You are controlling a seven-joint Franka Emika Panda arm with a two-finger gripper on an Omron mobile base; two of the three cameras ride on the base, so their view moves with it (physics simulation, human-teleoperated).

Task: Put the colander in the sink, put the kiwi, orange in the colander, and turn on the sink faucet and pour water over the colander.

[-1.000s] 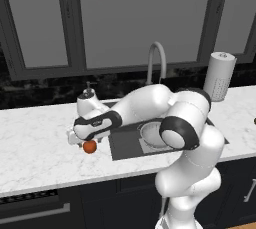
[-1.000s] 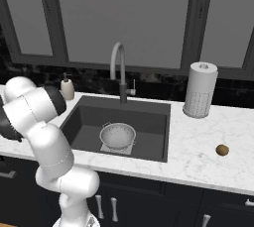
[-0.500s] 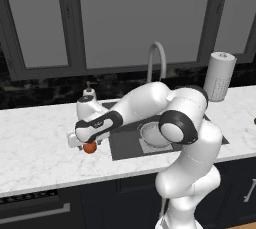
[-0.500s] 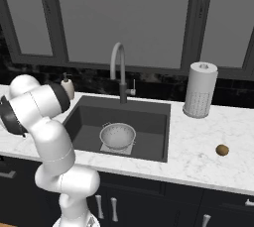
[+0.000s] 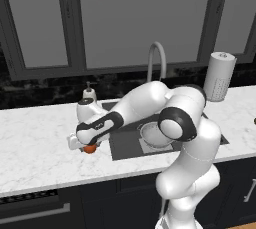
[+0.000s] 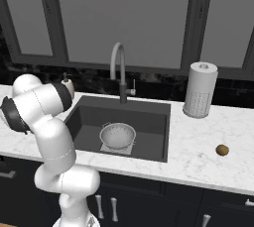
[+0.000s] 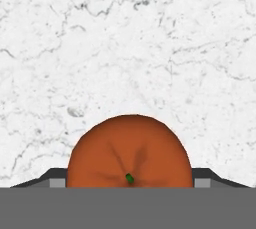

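Your end effector [image 5: 86, 145] is down at the white marble table [image 5: 35, 148], left of the sink [image 5: 127, 145], with the orange [image 5: 90, 148] right under it. In the hand view the orange [image 7: 129, 153] sits between the two dark finger tips [image 7: 56, 178], one showing on each side of the fruit, the green stem spot facing the camera. You cannot tell from these views whether the jaws are pressing the orange or merely bracketing it, nor whether the fruit rests on the table or is lifted off it. The colander [image 6: 117, 136] stands upright in the sink [image 6: 149, 117] on the lighter square plate of the basin floor; you also see the colander [image 5: 152, 135] partly behind the arm in the left base view. The sink faucet [image 6: 119, 72] rises behind the basin, its spout arching over toward it. A small brown kiwi [image 6: 222, 149] lies on the table well to the right of the sink. A paper towel roll [image 6: 199, 89] stands upright near the back right corner, and a soap dispenser [image 5: 89, 93] stands at the back left of the sink.
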